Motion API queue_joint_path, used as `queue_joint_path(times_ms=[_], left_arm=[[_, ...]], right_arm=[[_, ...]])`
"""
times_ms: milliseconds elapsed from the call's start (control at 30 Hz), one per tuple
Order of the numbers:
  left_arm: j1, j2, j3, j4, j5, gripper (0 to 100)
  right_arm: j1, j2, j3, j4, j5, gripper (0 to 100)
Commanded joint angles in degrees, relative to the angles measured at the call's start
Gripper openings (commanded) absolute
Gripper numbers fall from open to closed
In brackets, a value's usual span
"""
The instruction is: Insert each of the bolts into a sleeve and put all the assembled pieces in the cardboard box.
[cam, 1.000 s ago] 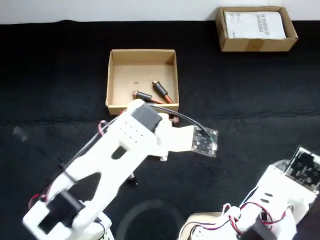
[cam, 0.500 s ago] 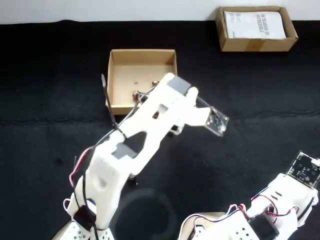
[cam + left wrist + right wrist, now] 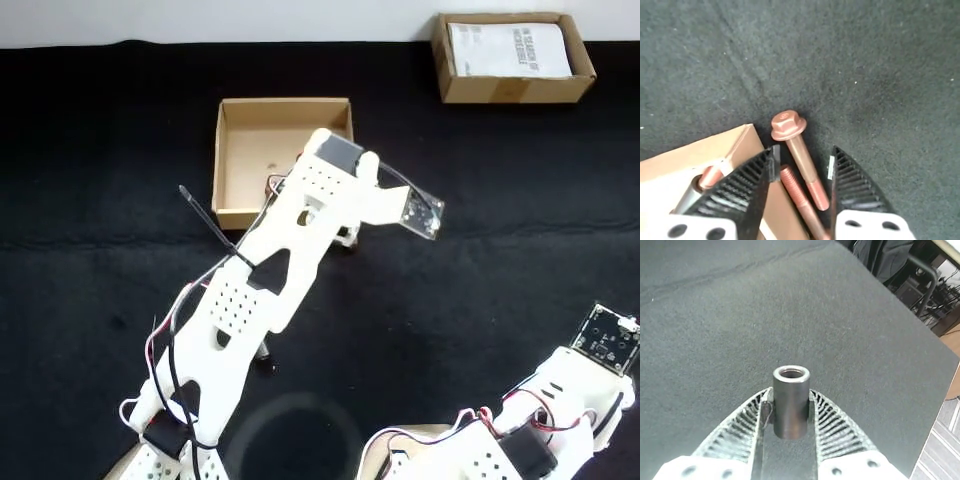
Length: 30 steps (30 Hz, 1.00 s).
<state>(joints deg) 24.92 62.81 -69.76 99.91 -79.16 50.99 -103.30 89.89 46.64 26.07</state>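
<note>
Black felt covers the desk (image 3: 500, 200); beyond its edge stands what looks like a chair (image 3: 921, 275). The left end effector (image 3: 803, 154) gapes over two bolts (image 3: 788, 126) lying just beside the box (image 3: 232, 150) corner. The right end effector (image 3: 790, 394) is clamped on a sleeve (image 3: 791, 407).

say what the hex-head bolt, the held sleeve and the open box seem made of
Bolt: metal, likely copper-plated steel, by its coppery satin sheen.
Sleeve: steel, it seems; dull grey, smooth, brighter at its rim.
Box: plain brown cardboard, matte, with thin folded walls.

Dark sleeve (image 3: 791, 402) upright, clamped between right gripper (image 3: 790, 412) jaws
</note>
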Motion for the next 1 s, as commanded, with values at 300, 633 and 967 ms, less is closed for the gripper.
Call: queue_joint_path(times_ms=[300, 633, 967], left_arm=[[0.2, 6.0, -2.1, -0.3, -1.4, 5], [3.7, 4.6, -4.7, -0.2, 18.1, 1], [9.1, -4.0, -26.2, -0.2, 60.7, 1]], right_arm=[[0.4, -0.1, -0.7, -1.4, 0.7, 0.8], [-2.1, -0.2, -0.7, -1.5, 0.2, 0.8], [-21.0, -0.2, -3.2, -1.5, -23.8, 0.8]])
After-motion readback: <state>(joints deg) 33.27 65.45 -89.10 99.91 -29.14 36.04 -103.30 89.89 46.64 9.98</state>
